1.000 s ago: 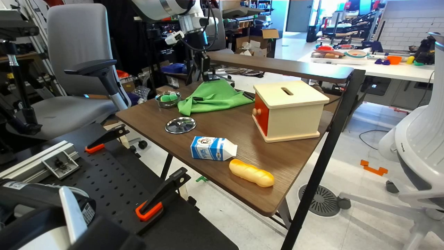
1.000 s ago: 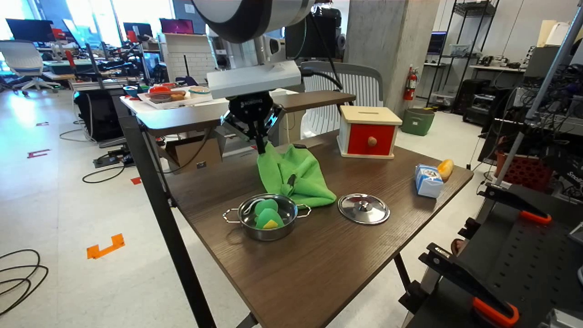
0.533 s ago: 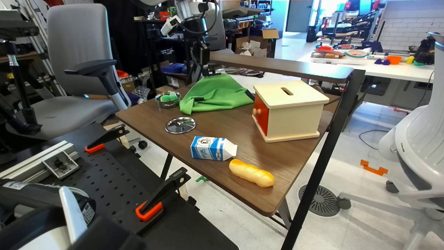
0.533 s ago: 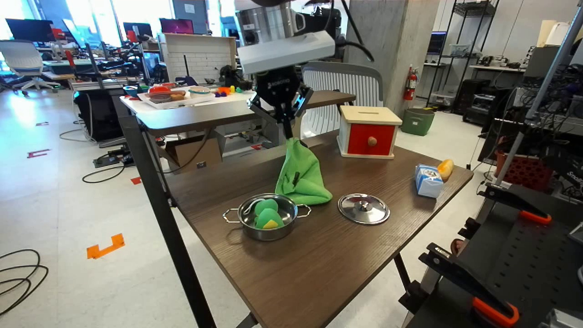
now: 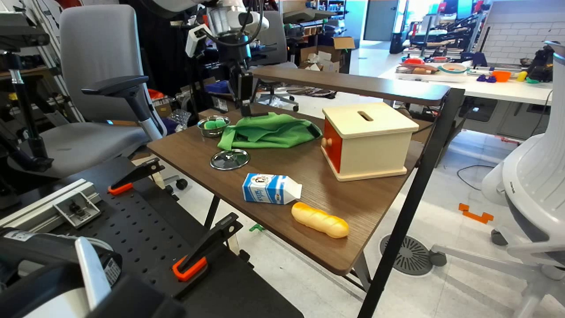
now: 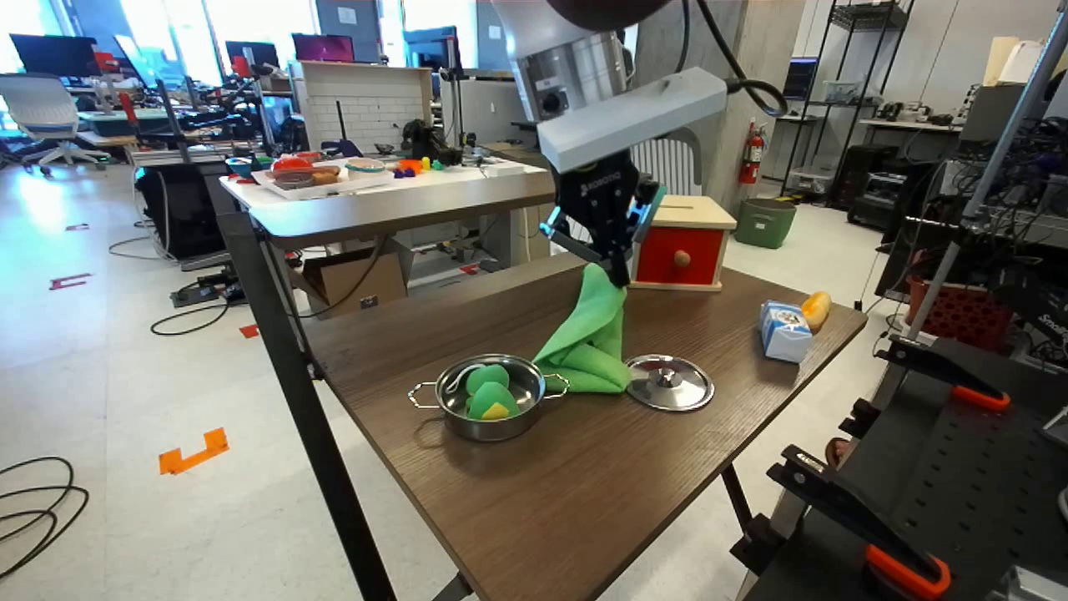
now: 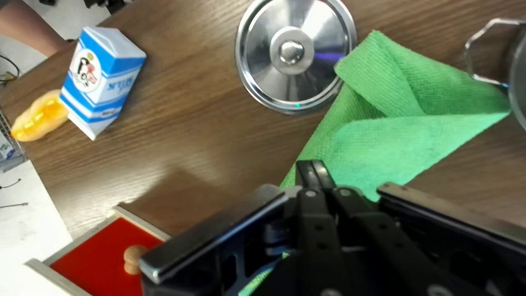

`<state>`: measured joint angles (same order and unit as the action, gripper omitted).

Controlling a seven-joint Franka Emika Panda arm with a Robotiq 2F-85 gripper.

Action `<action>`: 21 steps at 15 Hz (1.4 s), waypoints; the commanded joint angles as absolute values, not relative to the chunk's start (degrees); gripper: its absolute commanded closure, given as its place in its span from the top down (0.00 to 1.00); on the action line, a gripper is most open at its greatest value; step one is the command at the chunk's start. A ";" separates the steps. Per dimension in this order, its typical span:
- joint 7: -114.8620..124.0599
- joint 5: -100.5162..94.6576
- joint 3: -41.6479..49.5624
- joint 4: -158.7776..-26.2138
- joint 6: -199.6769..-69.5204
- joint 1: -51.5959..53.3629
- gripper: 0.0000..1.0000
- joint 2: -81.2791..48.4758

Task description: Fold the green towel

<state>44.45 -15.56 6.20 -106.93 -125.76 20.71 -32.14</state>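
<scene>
One end effector (image 7: 313, 165), pinching one creased, green cloth towel (image 7: 390, 139); one round metal lid (image 7: 292, 53); one wooden box (image 5: 375, 152).

Grn towel (image 6: 594, 334) rumpled, pt. raised.

In an exterior view, the gripper (image 6: 618, 277) pinches the green towel (image 6: 591, 334) — its lower end between pot (image 6: 492, 429) and lid (image 6: 672, 392).

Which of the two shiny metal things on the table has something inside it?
The two-handled pot: green objects sit inside it. The lid is a shallow disc with a knob, lying flat.
</scene>
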 commanded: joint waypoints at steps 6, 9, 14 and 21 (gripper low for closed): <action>45.67 -19.11 5.41 -116.28 -127.20 19.49 0.00 -30.51; 45.38 -19.60 5.17 -117.16 -126.83 19.29 0.27 -30.44; 45.36 -19.28 5.19 -117.58 -126.66 18.98 0.62 -29.51; 43.72 -19.41 4.81 -117.38 -123.87 17.67 1.00 -20.30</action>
